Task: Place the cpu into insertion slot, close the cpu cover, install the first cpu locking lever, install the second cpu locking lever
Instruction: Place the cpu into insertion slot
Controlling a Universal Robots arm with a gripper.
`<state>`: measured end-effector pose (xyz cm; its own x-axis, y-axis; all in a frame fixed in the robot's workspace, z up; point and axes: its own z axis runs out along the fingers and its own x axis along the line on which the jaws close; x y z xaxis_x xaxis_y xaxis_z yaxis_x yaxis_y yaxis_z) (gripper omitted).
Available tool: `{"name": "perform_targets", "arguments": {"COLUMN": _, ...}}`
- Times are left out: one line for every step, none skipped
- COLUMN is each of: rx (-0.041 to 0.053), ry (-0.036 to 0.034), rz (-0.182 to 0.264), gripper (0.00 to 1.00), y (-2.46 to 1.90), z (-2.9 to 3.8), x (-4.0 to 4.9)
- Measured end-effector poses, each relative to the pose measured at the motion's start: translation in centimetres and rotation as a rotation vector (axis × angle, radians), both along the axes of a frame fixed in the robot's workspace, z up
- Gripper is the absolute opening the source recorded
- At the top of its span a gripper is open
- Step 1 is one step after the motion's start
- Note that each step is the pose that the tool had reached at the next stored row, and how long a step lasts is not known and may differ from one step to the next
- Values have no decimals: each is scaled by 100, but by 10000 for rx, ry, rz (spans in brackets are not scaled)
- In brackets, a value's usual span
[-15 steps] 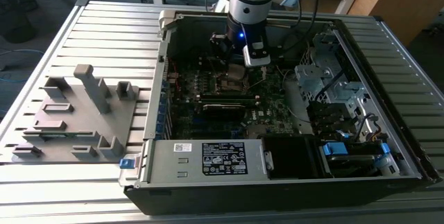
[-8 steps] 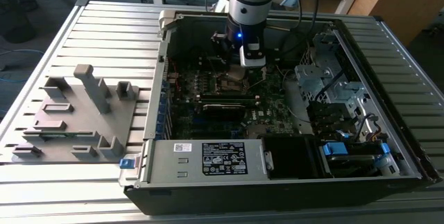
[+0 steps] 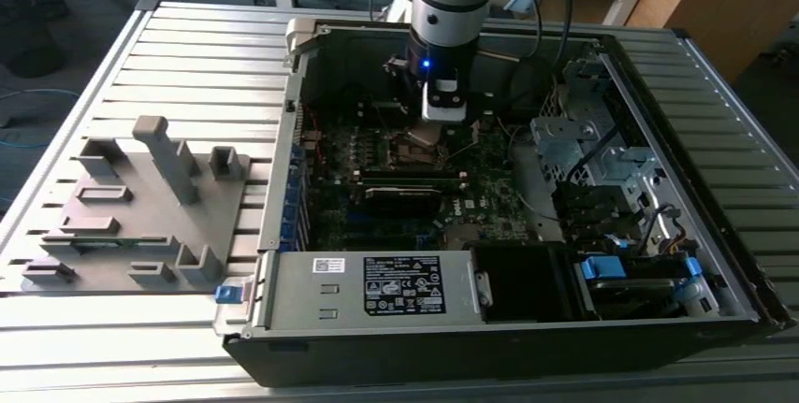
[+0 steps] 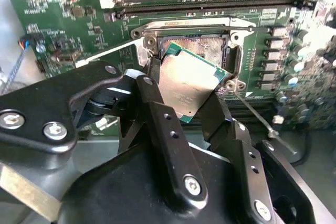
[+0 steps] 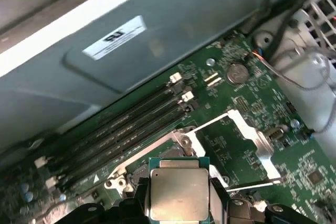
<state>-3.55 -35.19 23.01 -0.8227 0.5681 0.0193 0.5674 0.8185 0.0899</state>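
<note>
- Silver-grey metal, flat and square: this small cpu [image 4: 189, 85] is clamped by its opposite edges between the two black fingers [image 4: 160, 119] of my pincer [image 4: 189, 77].
- Right under the chip lies the small square black insertion slot [image 4: 202, 44] with its thin metal rim. In the exterior view that spot is toward the far side of the open black computer case [image 3: 500, 356].
- Seen in the second wrist view, the chip hangs tilted and turned a little against the slot's square outline. I judge it not seated.
- That skew is the relation that counts — the slot lies below the chip, not off to either side.
- To one side, the thin silver windowed cpu cover [image 5: 260, 142] stands swung open, leaving the recess bare.
</note>
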Motion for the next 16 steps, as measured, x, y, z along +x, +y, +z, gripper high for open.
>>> {"name": "perform_targets", "arguments": {"rx": 0, "ry": 0, "rz": -181, "gripper": 54, "y": 0, "z": -3, "x": 0}}
{"name": "perform_targets", "arguments": {"rx": 1, "ry": -1, "rz": -376, "gripper": 54, "y": 0, "z": -7, "x": 0}}
{"name": "perform_targets", "arguments": {"rx": 1, "ry": 0, "rz": -557, "gripper": 54, "y": 0, "z": -10, "x": 0}}
{"name": "perform_targets", "arguments": {"rx": 0, "ry": 0, "rz": -737, "gripper": 54, "y": 0, "z": -13, "x": 0}}
{"name": "perform_targets", "arguments": {"rx": 0, "ry": -1, "rz": -915, "gripper": 54, "y": 0, "z": -17, "x": 0}}
{"name": "perform_targets", "arguments": {"rx": 1, "ry": 0, "rz": -1096, "gripper": 54, "y": 0, "z": -21, "x": 0}}
{"name": "perform_targets", "arguments": {"rx": 0, "ry": 0, "rz": -1275, "gripper": 54, "y": 0, "z": -25, "x": 0}}
{"name": "perform_targets", "arguments": {"rx": 1, "ry": 0, "rz": -1467, "gripper": 54, "y": 0, "z": -29, "x": 0}}
{"name": "perform_targets", "arguments": {"rx": 0, "ry": 0, "rz": -1646, "gripper": 54, "y": 0, "z": -33, "x": 0}}
{"name": "perform_targets", "arguments": {"rx": 0, "ry": 0, "rz": -1827, "gripper": 54, "y": 0, "z": -37, "x": 0}}
{"name": "perform_targets", "arguments": {"rx": 0, "ry": 0, "rz": -2006, "gripper": 54, "y": 0, "z": -41, "x": 0}}
{"name": "perform_targets", "arguments": {"rx": 0, "ry": 0, "rz": -2186, "gripper": 54, "y": 0, "z": -45, "x": 0}}
{"name": "perform_targets", "arguments": {"rx": 0, "ry": 0, "rz": -2366, "gripper": 54, "y": 0, "z": -50, "x": 0}}
{"name": "perform_targets", "arguments": {"rx": 1, "ry": 0, "rz": -2545, "gripper": 54, "y": 0, "z": -54, "x": 0}}
{"name": "perform_targets", "arguments": {"rx": 0, "ry": 0, "rz": -2726, "gripper": 54, "y": 0, "z": -59, "x": 0}}
{"name": "perform_targets", "arguments": {"rx": 0, "ry": 0, "rz": -2921, "gripper": 54, "y": 0, "z": -63, "x": 0}}
